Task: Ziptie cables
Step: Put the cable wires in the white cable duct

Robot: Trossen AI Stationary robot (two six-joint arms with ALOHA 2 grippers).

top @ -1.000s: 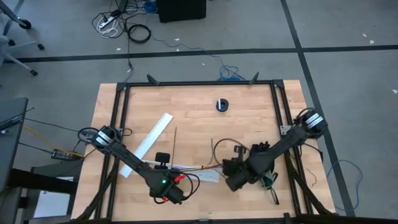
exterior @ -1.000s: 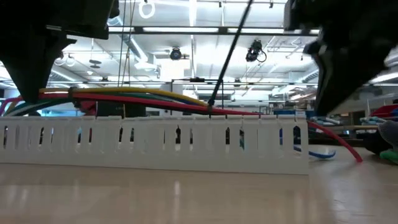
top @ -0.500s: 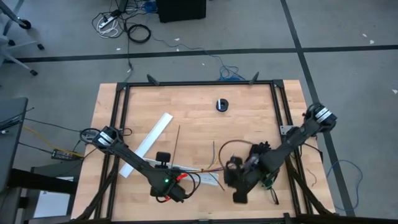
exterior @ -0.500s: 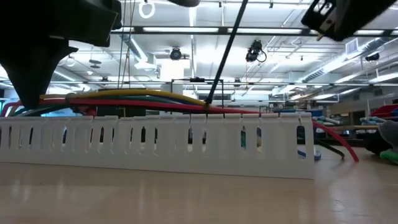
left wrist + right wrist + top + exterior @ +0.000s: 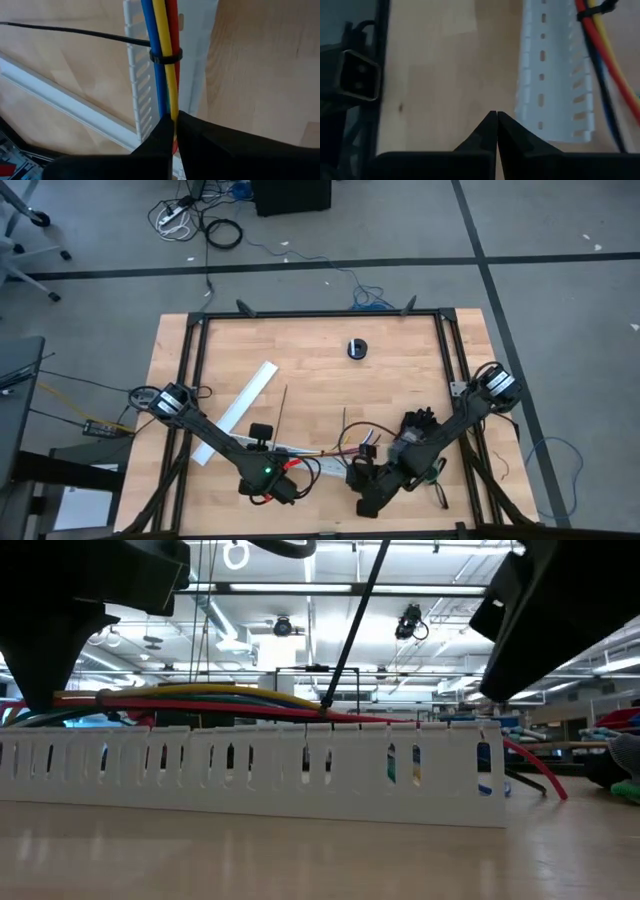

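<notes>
Pale wood table (image 5: 400,370) under bright ceiling lights; left claw (image 5: 174,121) clamped on cables (image 5: 164,60), right claw (image 5: 497,116) together.

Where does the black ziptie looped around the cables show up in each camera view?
High view: ziptie, thin black tail rising from the cables at lower centre.
Low view: ziptie, slanting up from the cables above the white slotted channel.
Left wrist view: ziptie, loop around the cables ahead of the left end effector, which is shut on the cables.
Right wrist view: ziptie, top right corner.
Shared landmark: the white slotted channel.
</notes>
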